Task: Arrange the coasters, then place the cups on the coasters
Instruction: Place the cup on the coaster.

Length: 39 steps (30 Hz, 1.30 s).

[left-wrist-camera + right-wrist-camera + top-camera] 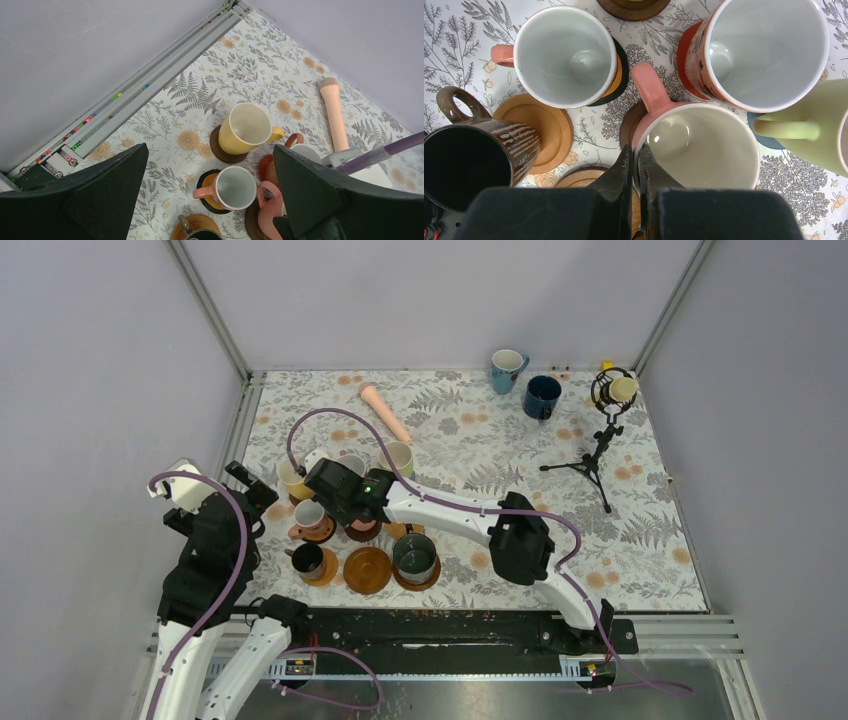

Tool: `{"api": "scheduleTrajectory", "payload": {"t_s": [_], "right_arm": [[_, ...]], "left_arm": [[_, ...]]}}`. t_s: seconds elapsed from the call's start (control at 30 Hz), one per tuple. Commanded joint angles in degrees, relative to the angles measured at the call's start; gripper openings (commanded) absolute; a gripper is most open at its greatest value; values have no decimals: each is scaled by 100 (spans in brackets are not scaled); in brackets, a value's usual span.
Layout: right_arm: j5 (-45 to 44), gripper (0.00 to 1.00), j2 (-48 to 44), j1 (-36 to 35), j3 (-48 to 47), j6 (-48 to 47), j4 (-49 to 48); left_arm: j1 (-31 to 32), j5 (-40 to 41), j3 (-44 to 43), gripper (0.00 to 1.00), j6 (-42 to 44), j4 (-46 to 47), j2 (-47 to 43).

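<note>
Seems well along: pinches pink mug (696,145) by its rim in closed right claw (635,155) at a dark brown coaster (626,127) among coastered mugs near left, holds left claw (210,149) wide open, leaves light blue mug (508,368) and navy mug (542,396) on bare counter (480,440) far right.

A lab test cell: grey panels (100,370), aluminium framing (208,308).

Overhead looks down; wrist views (right closest) share the cups (564,55).
</note>
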<state>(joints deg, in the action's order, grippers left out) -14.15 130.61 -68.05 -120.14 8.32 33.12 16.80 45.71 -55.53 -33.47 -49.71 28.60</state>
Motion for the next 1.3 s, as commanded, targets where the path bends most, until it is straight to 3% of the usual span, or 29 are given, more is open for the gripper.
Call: {"api": "scheduleTrajectory", "payload": {"t_s": [0.0, 0.3, 0.5, 0.77, 1.03, 1.27], "right_arm": [[-176, 4, -3, -87, -374, -139, -258], [-81, 8, 26, -106, -389, -84, -259], [-92, 28, -143, -116, -383, -78, -254], [139, 35, -663, -116, -508, -285, -18], [-115, 39, -1613, 172, 87, -975, 192], [-477, 44, -2500, 1466, 1594, -1413, -415]], "left_arm": [[-30, 91, -141, 99, 14, 153, 8], [-35, 99, -134, 99, 8, 153, 15], [-32, 78, -138, 99, 10, 159, 32], [-30, -50, -111, 99, 81, 230, 55], [-32, -1773, 216, 99, 736, 981, 240], [-32, -3691, 443, 99, 1205, 1517, 495]]}}
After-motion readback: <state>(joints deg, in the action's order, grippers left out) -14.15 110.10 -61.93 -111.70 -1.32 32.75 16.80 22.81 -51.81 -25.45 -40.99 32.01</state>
